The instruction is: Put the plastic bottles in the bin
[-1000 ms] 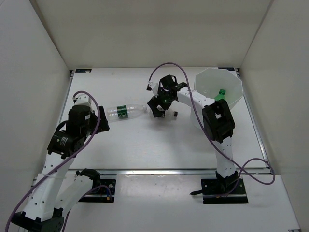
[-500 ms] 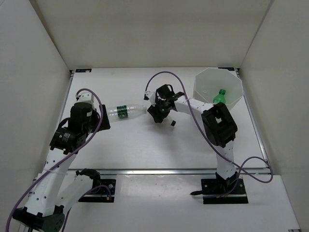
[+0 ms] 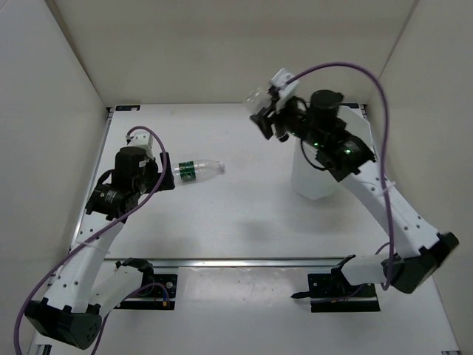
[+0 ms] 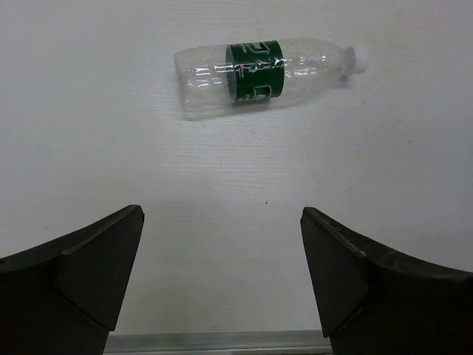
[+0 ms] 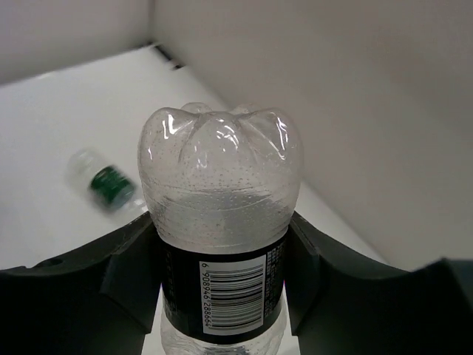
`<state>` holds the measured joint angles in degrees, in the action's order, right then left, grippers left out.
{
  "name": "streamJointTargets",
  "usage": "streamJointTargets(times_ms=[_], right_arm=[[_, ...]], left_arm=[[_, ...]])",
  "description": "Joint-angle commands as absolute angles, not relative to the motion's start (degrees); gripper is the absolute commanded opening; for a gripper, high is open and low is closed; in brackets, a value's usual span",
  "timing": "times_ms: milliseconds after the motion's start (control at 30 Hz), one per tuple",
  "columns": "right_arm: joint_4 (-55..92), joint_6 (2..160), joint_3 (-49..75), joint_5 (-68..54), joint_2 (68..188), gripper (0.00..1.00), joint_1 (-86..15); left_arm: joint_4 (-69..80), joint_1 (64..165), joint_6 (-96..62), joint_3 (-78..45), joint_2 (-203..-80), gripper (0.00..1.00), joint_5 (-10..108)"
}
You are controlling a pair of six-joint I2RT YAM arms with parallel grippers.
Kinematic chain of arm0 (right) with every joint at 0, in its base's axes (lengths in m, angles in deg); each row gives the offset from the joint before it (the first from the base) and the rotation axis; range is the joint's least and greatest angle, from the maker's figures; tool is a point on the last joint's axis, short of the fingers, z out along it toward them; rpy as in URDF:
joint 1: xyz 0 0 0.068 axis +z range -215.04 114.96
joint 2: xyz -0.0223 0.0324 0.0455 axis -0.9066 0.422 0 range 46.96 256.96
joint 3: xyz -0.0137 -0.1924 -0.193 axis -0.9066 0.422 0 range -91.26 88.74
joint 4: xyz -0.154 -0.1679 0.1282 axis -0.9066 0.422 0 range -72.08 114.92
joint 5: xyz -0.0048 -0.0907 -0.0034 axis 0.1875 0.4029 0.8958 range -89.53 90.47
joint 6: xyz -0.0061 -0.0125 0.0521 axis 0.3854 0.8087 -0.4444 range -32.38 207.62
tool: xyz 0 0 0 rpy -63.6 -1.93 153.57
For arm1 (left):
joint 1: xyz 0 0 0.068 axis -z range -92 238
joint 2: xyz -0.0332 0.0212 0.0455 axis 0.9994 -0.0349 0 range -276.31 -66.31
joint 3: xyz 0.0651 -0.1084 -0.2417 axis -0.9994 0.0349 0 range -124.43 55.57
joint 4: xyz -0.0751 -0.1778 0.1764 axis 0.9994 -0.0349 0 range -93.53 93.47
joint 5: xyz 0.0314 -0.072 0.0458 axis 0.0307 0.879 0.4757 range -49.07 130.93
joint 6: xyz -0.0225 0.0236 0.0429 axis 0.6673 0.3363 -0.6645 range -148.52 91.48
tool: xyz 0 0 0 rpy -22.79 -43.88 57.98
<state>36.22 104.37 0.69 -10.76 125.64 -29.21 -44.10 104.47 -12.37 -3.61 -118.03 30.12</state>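
A clear bottle with a black-white label point(image 5: 222, 222) is clamped between my right gripper's point(image 5: 222, 248) fingers, base toward the camera. From above, that gripper point(image 3: 276, 118) is raised high with the bottle point(image 3: 268, 94), just left of the white bin point(image 3: 309, 177), which the arm largely covers. A clear bottle with a green label point(image 4: 259, 70) lies on its side on the table, cap to the right. My left gripper point(image 4: 222, 274) stands open a short way before it, nothing between its fingers. From above, the green-label bottle point(image 3: 195, 170) lies just right of the left gripper point(image 3: 161, 176).
White walls enclose the table on three sides. A metal rail point(image 3: 244, 260) runs along the near edge. The right arm's purple cable point(image 3: 355, 70) loops high over the bin.
My right gripper shut on the black-white label bottle and rose from the table toward the bin. The left arm edged closer to the green-label bottle.
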Motion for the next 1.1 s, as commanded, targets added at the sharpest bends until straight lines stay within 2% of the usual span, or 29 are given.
streamJointTargets(times_ms=[0,67,167,233,333,400,433,600,700,833,933,1067], right_arm=[[33.1,103.4,0.7,-2.0,122.6,0.29,-35.0],[33.0,102.1,1.4,-2.1,121.4,0.29,-40.0],[32.4,97.7,4.1,-8.6,119.7,0.24,-50.1],[31.4,94.3,6.2,-14.1,118.8,0.31,-57.5],[32.8,92.4,8.0,-17.4,118.4,0.63,-59.9],[34.5,92.9,7.5,-15.3,118.9,0.89,-59.6],[34.9,93.1,6.7,-14.3,118.9,0.98,-59.2],[38.6,94.3,3.7,-14.9,118.9,0.99,-60.4],[41.3,95.4,3.4,-15.1,118.2,0.99,-59.5],[43.3,97.4,3.7,-21.3,115.9,0.98,-58.8],[43.7,97.1,5.6,-26.1,114.3,0.98,-59.0],[44.0,96.9,7.3,-30.8,112.4,0.98,-60.3]], left_arm=[[-40.7,103.8,-13.7,-3.2,-119.7,0.98,33.1],[-40.1,104.5,-13.8,-3.3,-120.5,0.98,33.0],[-39.3,104.1,-13.9,-3.1,-120.8,0.99,33.5],[-38.9,103.9,-14.3,-2.9,-121.1,0.99,33.8],[-38.0,104.1,-16.1,-2.5,-122.2,0.99,34.9],[-38.0,103.7,-18.5,-3.1,-124.2,0.99,36.2],[-37.9,103.7,-19.1,-4.0,-125.7,0.99,36.6],[-36.7,102.9,-27.4,-8.4,-133.8,0.99,43.5],[-36.1,101.7,-34.1,-12.9,-142.7,0.99,48.5],[-38.2,100.2,-41.4,-21.3,-152.0,0.99,57.6],[-40.3,100.8,-52.8,-24.5,-157.7,0.99,63.9],[-46.0,100.8,-62.0,-31.7,-165.8,0.99,64.8]])
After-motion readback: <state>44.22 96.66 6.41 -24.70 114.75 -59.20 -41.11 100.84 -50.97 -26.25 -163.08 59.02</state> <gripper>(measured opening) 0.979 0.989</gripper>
